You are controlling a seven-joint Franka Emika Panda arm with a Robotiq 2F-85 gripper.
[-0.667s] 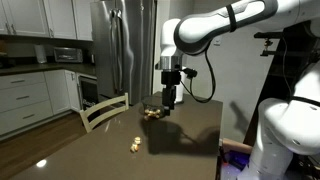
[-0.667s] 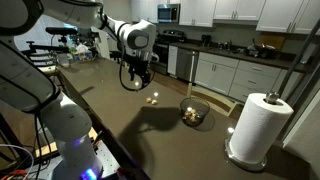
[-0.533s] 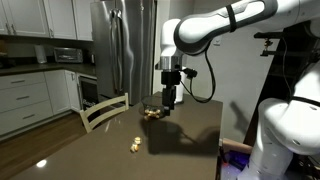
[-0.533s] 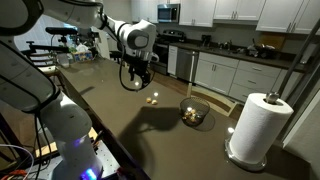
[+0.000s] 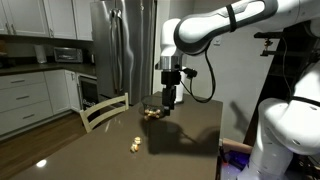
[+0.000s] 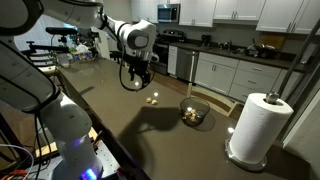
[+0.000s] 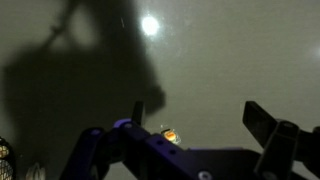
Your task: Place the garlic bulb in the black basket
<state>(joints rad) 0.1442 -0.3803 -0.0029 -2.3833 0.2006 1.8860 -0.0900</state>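
Observation:
The garlic bulb (image 5: 133,145) is a tiny pale lump lying on the dark table; it also shows in an exterior view (image 6: 152,98). The black basket (image 6: 195,112) is a low wire bowl with yellowish items in it, and in an exterior view (image 5: 152,113) it sits beside the gripper. My gripper (image 5: 171,98) hangs above the table, open and empty, apart from both; it also shows in an exterior view (image 6: 137,76). In the wrist view the open jaws (image 7: 200,120) frame a small orange-and-white item on the table. I cannot make out the garlic bulb there.
A paper towel roll (image 6: 262,125) stands on the table near the basket. A wooden chair (image 5: 103,110) stands at the table's edge. A steel fridge (image 5: 120,50) and kitchen counters (image 6: 240,70) lie beyond. A lamp glare (image 7: 150,25) shows on the tabletop.

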